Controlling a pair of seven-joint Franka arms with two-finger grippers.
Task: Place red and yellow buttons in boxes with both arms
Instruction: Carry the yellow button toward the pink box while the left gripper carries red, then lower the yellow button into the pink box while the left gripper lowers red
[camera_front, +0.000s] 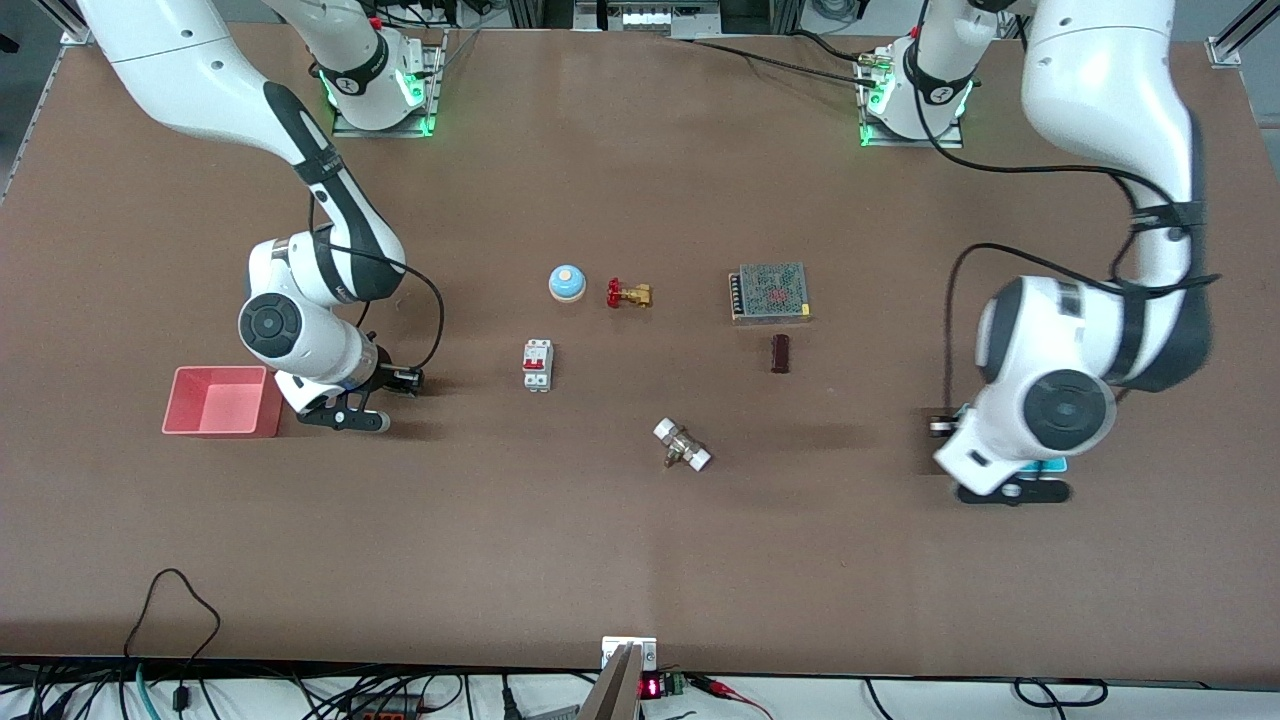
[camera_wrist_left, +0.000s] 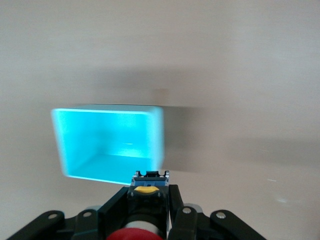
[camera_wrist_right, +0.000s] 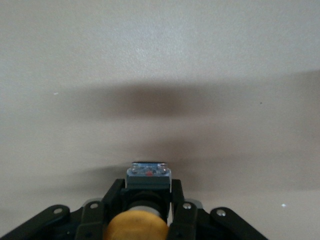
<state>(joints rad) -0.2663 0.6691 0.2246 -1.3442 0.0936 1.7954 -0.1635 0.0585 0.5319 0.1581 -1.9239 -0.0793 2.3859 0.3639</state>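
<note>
My left gripper (camera_wrist_left: 148, 210) pinches the red button (camera_wrist_left: 136, 235), round cap toward the wrist, black base pointing out over the glossy blue box (camera_wrist_left: 75, 150). My right gripper (camera_wrist_right: 148, 210) pinches the yellow button (camera_wrist_right: 138, 226) likewise, above bare matte brown table (camera_front: 640, 560) just beside the open rectangular red box (camera_front: 180, 420). Two buttons; two boxes.

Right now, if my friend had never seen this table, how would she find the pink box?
On the brown table, go to the right arm's end. The right gripper, jaws shut on the yellow button, hangs beside the pink box. It is the only pink-red open bin; the cyan box sits by the left gripper and its red button.
</note>
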